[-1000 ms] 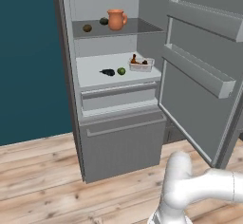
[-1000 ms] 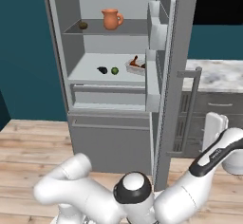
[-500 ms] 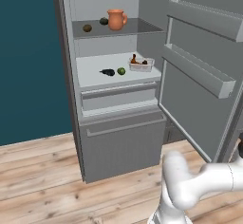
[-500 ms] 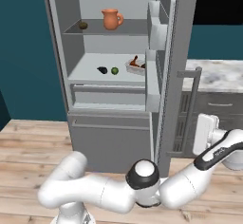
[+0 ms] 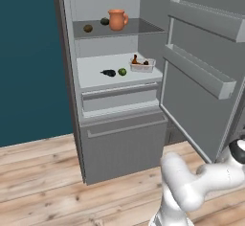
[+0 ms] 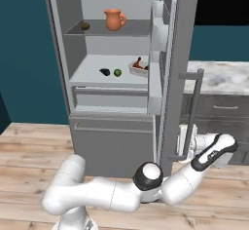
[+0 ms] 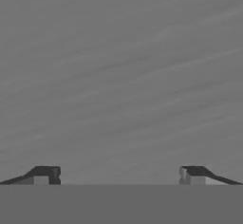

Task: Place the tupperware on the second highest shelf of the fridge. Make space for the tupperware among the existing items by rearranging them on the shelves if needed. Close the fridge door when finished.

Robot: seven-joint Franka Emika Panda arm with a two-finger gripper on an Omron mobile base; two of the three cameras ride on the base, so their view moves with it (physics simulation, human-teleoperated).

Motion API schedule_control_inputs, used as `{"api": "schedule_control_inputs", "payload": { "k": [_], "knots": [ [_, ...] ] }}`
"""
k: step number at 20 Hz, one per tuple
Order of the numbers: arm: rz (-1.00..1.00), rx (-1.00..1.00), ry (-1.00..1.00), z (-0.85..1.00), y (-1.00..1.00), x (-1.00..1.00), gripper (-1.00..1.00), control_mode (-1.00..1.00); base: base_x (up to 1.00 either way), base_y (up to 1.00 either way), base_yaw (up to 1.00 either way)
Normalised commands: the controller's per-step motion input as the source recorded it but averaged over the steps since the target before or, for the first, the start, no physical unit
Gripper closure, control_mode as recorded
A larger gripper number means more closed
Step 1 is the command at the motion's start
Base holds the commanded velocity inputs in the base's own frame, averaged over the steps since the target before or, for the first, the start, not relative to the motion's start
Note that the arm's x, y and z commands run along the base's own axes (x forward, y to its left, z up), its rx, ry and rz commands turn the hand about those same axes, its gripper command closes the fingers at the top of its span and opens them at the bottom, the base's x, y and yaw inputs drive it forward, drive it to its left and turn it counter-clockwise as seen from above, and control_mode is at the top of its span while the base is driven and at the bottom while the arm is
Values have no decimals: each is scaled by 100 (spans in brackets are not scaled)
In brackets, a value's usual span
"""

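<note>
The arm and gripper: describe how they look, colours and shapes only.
The arm is glossy white, made of thick rounded tube segments with dark grey to black joint caps. No cables show, but a small white marking shows on the dark wrist band. The gripper has two small dark, blocky finger tips with paler faces.

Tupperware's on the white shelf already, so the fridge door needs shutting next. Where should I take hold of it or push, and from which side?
Judging by its pose, the fridge door stands swung wide, outer face toward the counter. Best come from that outer side, where the open hand already faces a grey surface, and push near the free edge, or grip the long vertical bar handle across its narrow width. The tupperware sits well inside.
</note>
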Motion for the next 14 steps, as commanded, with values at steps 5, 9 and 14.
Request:
{"api": "schedule_control_inputs", "payload": {
  "k": [5,9,14],
  "knots": [
    [24,1,-54,-4,100,-72,-100,-100,0,0,0],
    [0,-7,-76,23,100,-99,-100,-100,0,0,0],
    [-27,-5,-68,35,100,-43,-100,-100,0,0,0]
  ]
}}
